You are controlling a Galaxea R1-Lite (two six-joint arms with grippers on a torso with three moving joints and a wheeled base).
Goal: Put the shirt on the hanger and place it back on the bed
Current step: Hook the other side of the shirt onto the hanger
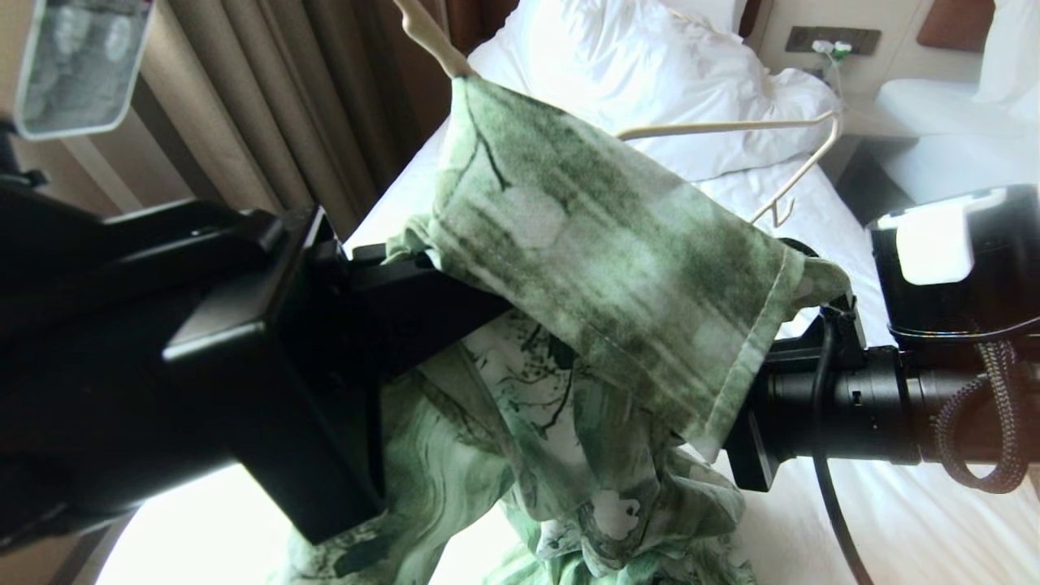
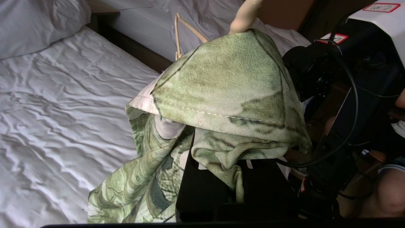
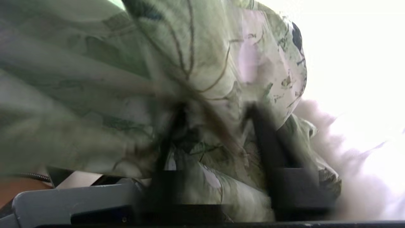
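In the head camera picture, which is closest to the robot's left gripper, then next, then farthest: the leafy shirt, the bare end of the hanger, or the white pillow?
1. The shirt: draped right over the left gripper, touching it.
2. The hanger: its bare end pokes out beyond the shirt, up and to the right.
3. The pillow: farthest, at the head of the bed, behind the hanger.

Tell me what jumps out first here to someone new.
The shirt, green with a leaf print, drapes mid-air over one end of the cream hanger, whose other end sticks out bare above the white bed. The left gripper and the right gripper flank it, their fingers buried in fabric.
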